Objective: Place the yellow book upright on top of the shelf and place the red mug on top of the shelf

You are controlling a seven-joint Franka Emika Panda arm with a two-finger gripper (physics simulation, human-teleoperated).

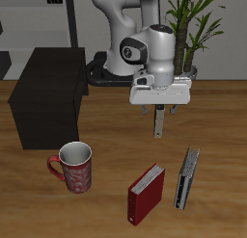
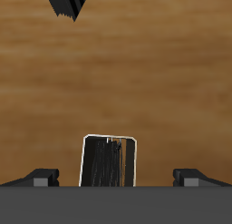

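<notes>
Gripper [image 1: 158, 126] hangs above the table, fingers open on either side of a thin dark slab, likely the yellow book [image 2: 110, 161], long axis vertical. The shelf [image 1: 48, 97] lies well off sideways; red mug [image 1: 75, 167] stands near the front edge.

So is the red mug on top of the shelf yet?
No, in the exterior view the red mug stands on the table in front of the shelf, whose flat top is bare.
</notes>
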